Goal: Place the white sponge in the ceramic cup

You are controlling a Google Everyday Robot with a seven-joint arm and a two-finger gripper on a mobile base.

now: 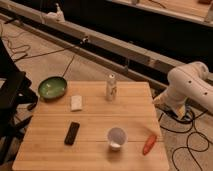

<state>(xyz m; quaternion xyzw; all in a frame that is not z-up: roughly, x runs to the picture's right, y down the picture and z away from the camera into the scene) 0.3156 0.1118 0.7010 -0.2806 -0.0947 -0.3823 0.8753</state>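
The white sponge (76, 102) lies flat on the wooden table (100, 117), in its back left part, just right of the green bowl. The ceramic cup (116, 138) stands upright near the table's front edge, right of centre, with its opening showing. Sponge and cup are well apart. My white arm (189, 86) shows, off the table's right side and beyond its back right corner. My gripper is in view, and nothing of it is near the sponge or the cup.
A green bowl (52, 88) sits at the back left corner. A tall white patterned can (111, 88) stands at the back middle. A black remote (72, 133) lies front left. An orange carrot-like item (149, 144) lies right of the cup. A black chair (10, 102) stands left; cables (185, 125) lie on the floor.
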